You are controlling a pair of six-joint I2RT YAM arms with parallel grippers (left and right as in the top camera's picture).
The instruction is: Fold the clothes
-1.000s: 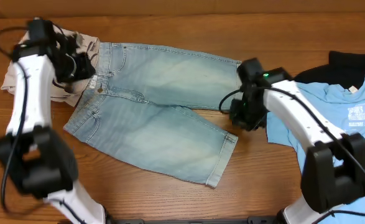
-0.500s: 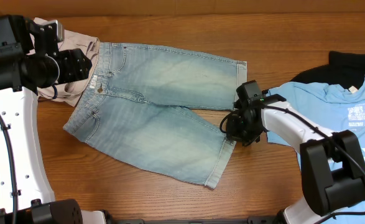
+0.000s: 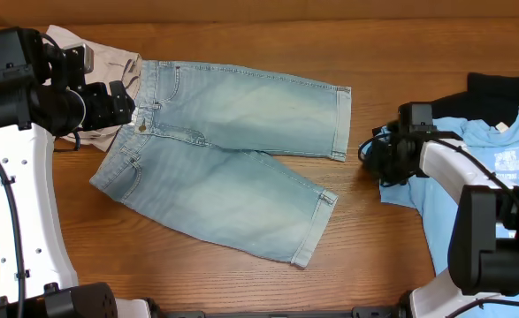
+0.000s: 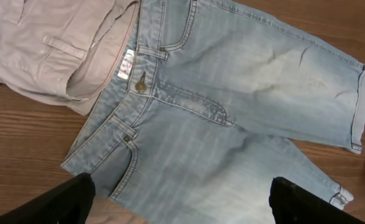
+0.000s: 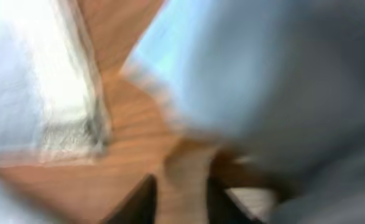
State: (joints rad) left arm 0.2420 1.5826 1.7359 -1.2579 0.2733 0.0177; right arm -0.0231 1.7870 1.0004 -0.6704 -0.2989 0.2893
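The light-blue denim shorts point(image 3: 224, 168) lie spread flat, waistband to the left and both legs pointing right. My left gripper point(image 3: 122, 102) hovers by the waistband with its jaws wide open. In the left wrist view its fingers point(image 4: 64, 202) stand far apart over the denim point(image 4: 232, 93), and nothing is between them. My right gripper point(image 3: 370, 157) is on bare wood just right of the upper leg's hem, beside the sky-blue T-shirt point(image 3: 489, 168). The right wrist view is blurred. It shows the right gripper point(image 5: 182, 199) with dark tips slightly apart and only wood between them.
Beige shorts point(image 3: 91, 62) lie crumpled at the far left, partly under the denim waistband and also in the left wrist view point(image 4: 39, 43). A black garment point(image 3: 498, 88) sits behind the T-shirt at the right edge. Bare wood runs along the front of the table point(image 3: 241, 283).
My left gripper opened wide and came off the waistband. My right gripper moved from the leg hems to the right, toward the T-shirt. The upper leg's hem now lies uncovered.
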